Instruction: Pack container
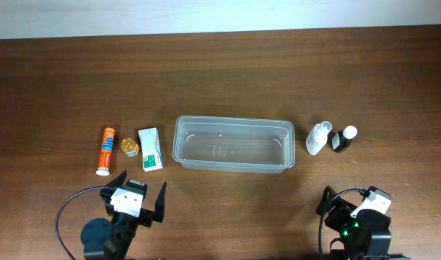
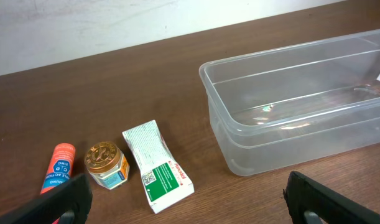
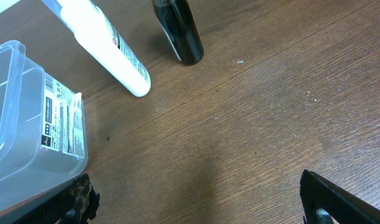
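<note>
The clear plastic container (image 1: 232, 144) stands empty at the table's middle; it also shows in the left wrist view (image 2: 289, 112) and the right wrist view (image 3: 28, 124). Left of it lie an orange tube (image 1: 105, 150), a gold-lidded small jar (image 1: 128, 147) and a green-and-white box (image 1: 151, 149). Right of it stand a white bottle (image 1: 317, 138) and a black bottle with a white cap (image 1: 343, 139). My left gripper (image 1: 141, 195) is open and empty near the front edge, below the box. My right gripper (image 1: 354, 202) is open and empty, below the bottles.
The dark wooden table (image 1: 220, 72) runs to a pale wall at the back. A black cable (image 1: 65, 217) loops beside the left arm's base.
</note>
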Available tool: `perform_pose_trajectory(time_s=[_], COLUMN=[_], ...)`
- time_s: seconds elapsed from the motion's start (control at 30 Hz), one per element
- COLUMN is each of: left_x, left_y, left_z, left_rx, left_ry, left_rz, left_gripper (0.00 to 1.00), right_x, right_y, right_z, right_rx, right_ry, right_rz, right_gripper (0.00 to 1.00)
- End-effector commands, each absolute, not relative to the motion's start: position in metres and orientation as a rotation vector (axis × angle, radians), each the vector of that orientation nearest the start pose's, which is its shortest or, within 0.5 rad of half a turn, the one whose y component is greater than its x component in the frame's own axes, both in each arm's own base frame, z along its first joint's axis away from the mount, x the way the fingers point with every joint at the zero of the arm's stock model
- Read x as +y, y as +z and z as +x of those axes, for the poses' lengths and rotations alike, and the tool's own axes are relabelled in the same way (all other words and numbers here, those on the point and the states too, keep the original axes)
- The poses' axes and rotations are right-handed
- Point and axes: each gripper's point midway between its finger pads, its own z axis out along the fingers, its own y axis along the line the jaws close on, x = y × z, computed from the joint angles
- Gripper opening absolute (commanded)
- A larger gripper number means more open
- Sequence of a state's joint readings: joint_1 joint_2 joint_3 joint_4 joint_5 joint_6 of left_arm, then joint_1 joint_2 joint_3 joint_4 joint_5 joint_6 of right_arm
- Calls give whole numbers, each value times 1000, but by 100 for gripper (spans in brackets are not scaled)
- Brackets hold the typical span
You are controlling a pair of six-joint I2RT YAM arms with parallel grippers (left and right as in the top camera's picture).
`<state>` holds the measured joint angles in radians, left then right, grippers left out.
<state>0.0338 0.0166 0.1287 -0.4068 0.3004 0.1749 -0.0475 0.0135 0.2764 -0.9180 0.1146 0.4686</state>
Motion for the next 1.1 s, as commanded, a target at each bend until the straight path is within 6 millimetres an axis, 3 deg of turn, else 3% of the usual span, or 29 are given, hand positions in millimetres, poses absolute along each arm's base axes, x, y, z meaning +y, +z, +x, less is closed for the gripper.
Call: perform_pose_trajectory(time_s=[0.0,0.77,0.83,0.87,0.9,0.97,1.07], left_x=[-46,-46,-46,-46,-46,-46,-46], left_y=[135,135,135,135,135,135,135], left_z=[222,222,222,222,222,222,222], left_rx=[1816,1816,1816,1816,1816,1816,1816], left_ry=[-154,-154,-154,-154,-154,-154,-154], left_rz=[339,339,339,339,339,339,339], left_gripper=[100,100,100,100,100,100,100], right_x=[-27,-27,-26,-21,-4,-1,21], right_y=[90,91,104,109,117,128,163], right_z=[171,171,181,184,191,196,206], right_rx=[2126,2119,2059,2038,2015,1973,1881], right_ry=[110,111,140,184,321,347,475], right_rz=[624,623,612,611,581,556,402], right_gripper=[98,98,98,98,98,98,98])
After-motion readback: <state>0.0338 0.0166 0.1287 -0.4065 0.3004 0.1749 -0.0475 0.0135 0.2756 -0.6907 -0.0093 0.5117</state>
